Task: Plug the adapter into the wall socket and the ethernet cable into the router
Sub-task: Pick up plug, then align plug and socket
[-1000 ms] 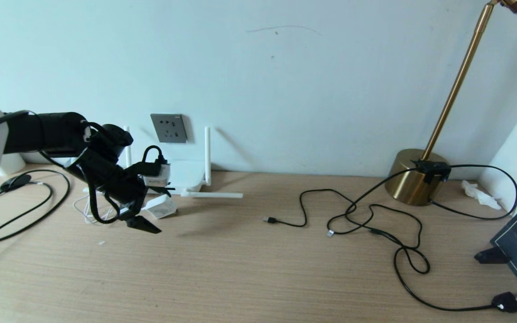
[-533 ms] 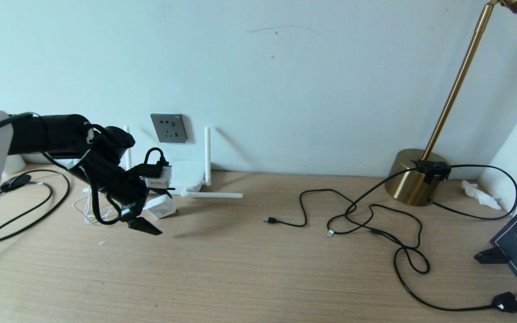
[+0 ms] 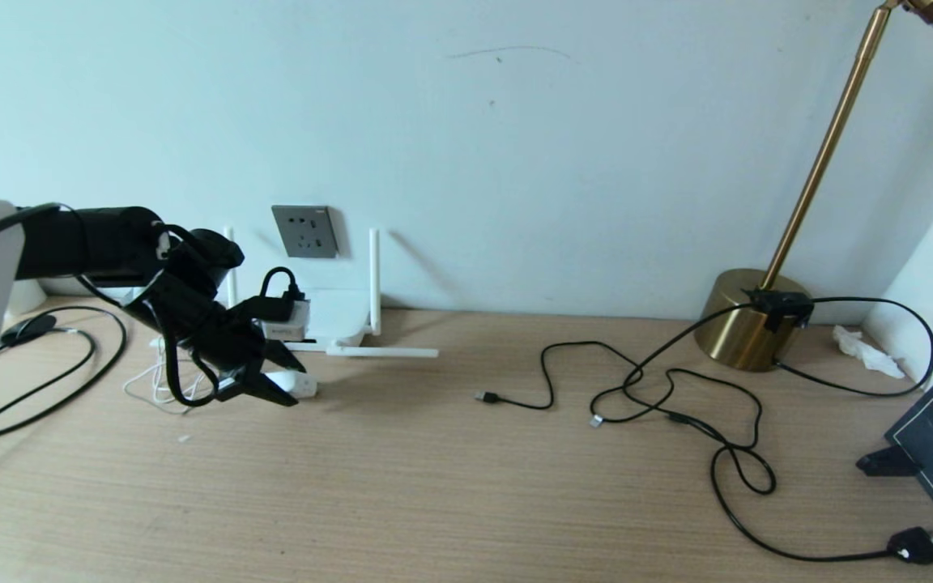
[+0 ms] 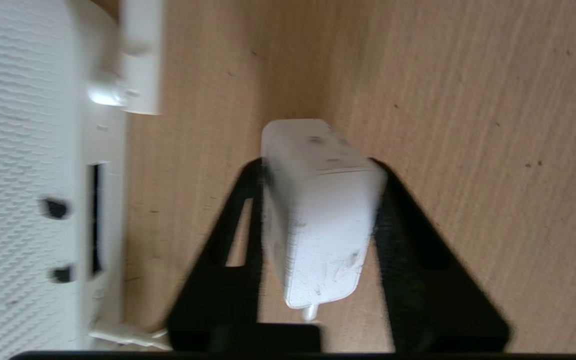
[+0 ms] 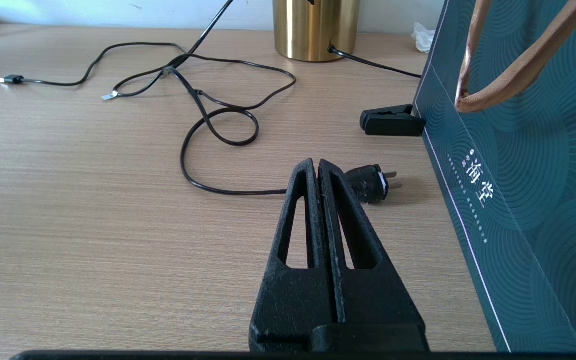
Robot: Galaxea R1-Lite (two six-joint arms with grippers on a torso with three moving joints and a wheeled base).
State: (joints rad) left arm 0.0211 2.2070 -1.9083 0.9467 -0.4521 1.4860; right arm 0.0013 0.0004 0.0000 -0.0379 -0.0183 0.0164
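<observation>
Pale wood makes up the table (image 3: 466,502), which runs wide under a light blue-white wall (image 3: 515,146). At the right edge a dark teal paper bag (image 5: 518,200) with brown handles stands on the table, and near it rises a brass lamp (image 3: 750,320) with a round base and a slanted stem. Loose black cables (image 3: 677,405) sprawl from the lamp base across the middle of the table, one ending in a black mains plug (image 5: 368,183), and a small clear-tipped end (image 3: 595,421) lies among the loops.

On the left, the white router (image 3: 337,316) lies flat against the wall, two antennas upright and two lying along the table. Just above it the grey socket (image 3: 304,231) sits in the wall, with nothing plugged in.

The left gripper (image 3: 276,376) reaches in from the left, low over the table just in front of the router. Its two black fingers (image 4: 408,240) press the sides of the white adapter (image 4: 318,210), which sits on the wood beside the router's port edge, its thin white cord (image 3: 159,385) curled on the table behind.

The right gripper (image 5: 320,167) hangs parked over the table near the bag, its fingers pressed together with nothing between them, the mains plug lying just beyond their tips.
</observation>
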